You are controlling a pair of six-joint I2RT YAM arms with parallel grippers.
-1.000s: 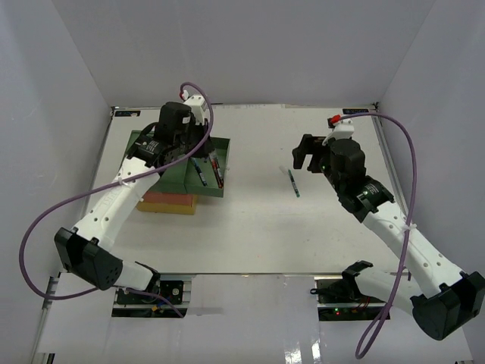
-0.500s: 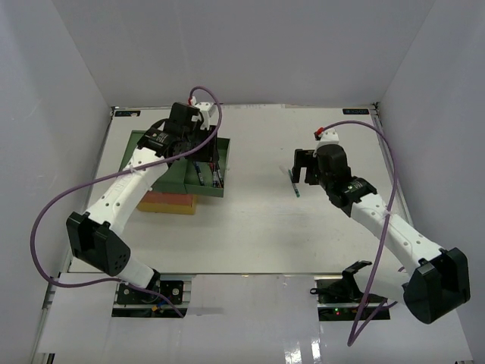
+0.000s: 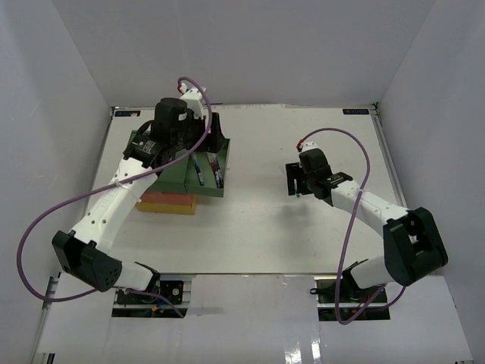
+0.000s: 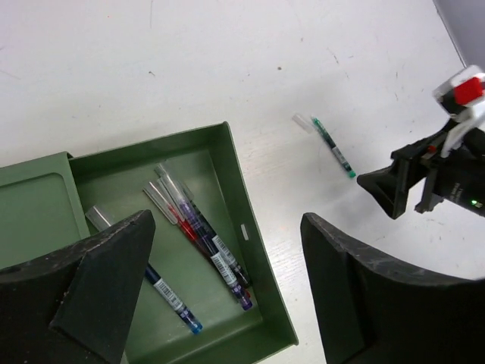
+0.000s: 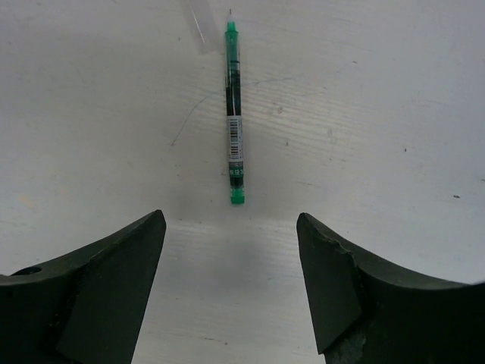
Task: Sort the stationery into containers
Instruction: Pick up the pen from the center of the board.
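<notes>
Green pen (image 5: pixel 235 114) lies flat on the white table (image 3: pixel 258 227), straight ahead of my right pincer (image 5: pixel 229 224). In my right wrist view it runs lengthwise in line with the gap between my two fingers (image 5: pixel 114 280). Its blunt green end points back at me and stops just short of the fingertips, so the pen is in front of the gap, not inside it. Nothing touches it. My right pincer is spread wide and holds nothing. A small clear cap (image 5: pixel 197 19) rests just beside the pen's far, pointed end, a little to its left as I see it.

From above, my right pincer (image 3: pixel 294 179) sits low over the right half of the table, and the pen is mostly hidden under it there.

My left pincer (image 4: pixel 227 227) hangs above the green drawer (image 4: pixel 144 142), which is pulled out from the top of the stack. It too is spread wide and empty. Several thin pens (image 4: pixel 201 243) lie slanted on the drawer floor, side by side: red, dark and blue ones. The red-orange tier (image 3: pixel 163 198) and yellow tier (image 3: pixel 167 208) show beneath the green one in the overhead view. From my left wrist, the green pen (image 4: pixel 333 146) is on the bare table, well apart from the drawer.
</notes>
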